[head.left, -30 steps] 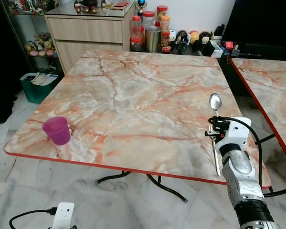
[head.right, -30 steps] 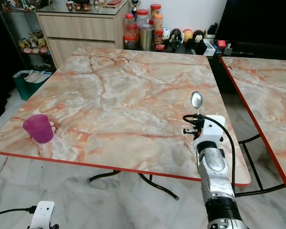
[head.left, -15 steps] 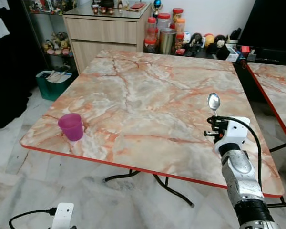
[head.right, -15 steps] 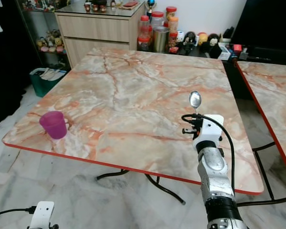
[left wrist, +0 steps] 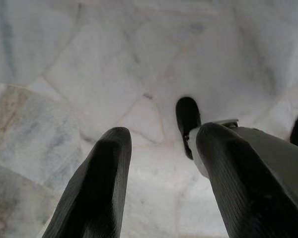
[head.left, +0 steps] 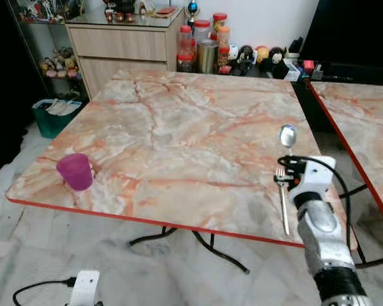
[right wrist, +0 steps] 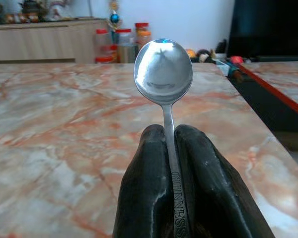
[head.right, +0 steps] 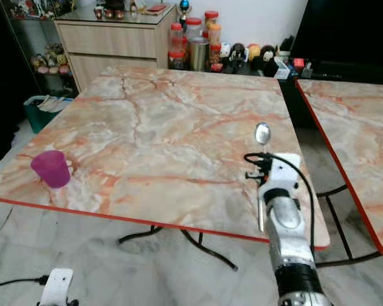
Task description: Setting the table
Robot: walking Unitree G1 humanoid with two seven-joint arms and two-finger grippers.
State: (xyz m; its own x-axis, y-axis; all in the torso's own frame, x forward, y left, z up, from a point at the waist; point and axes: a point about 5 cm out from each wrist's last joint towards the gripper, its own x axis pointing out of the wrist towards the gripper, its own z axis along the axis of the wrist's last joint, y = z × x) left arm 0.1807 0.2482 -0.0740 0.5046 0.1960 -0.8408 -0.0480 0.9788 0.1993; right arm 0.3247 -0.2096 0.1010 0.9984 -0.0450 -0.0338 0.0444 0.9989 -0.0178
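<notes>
1. The table carries a purple cup near its front left corner.
2. Over its right edge, the right gripper pinches a spoon, bowl forward; a fork lies below.
3. The left gripper hangs parted above floor tiles.

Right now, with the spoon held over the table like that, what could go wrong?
The right gripper pinches the spoon by its thin handle with the bowl sticking up, so it could pivot or slip when lowered. A fork already lies on the table close beside that arm near the edge; setting the spoon down there might knock it off. The purple cup also stands close to the near edge, so bumping the table could tip it.
</notes>
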